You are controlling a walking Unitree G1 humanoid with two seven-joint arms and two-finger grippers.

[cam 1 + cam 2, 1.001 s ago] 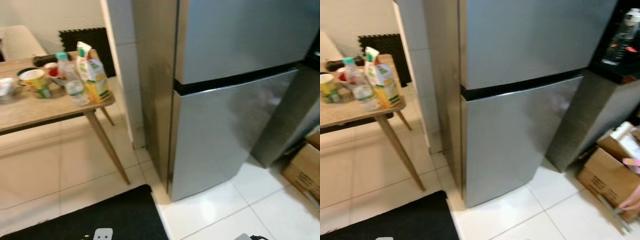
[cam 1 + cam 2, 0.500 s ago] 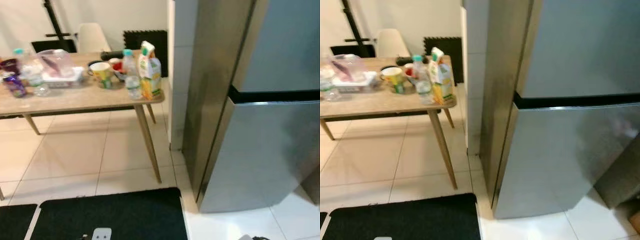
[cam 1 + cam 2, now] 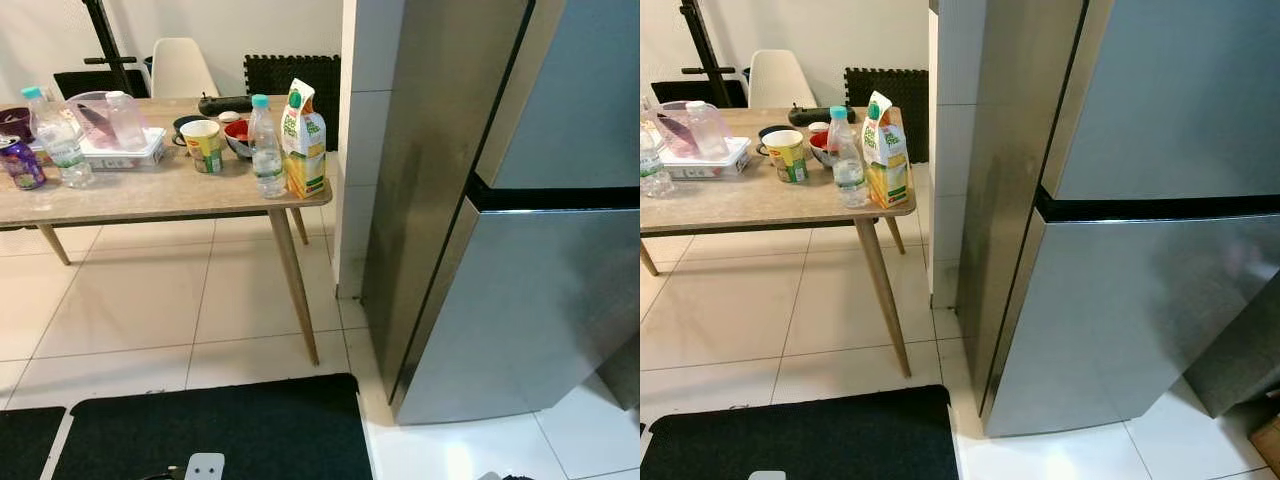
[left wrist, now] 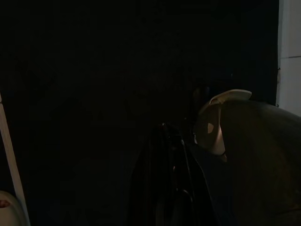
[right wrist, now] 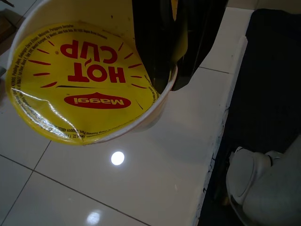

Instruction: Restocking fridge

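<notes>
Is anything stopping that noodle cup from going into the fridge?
Yes. The right tool holds the noodle cup over the floor, but both fridge doors are closed, so a door must open first.

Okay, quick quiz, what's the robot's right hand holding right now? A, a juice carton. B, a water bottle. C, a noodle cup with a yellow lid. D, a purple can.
C: in the right wrist view the right hand is clamped on the rim of the noodle cup, whose yellow lid reads Maggi Hot Cup, above the white floor tiles.
</notes>
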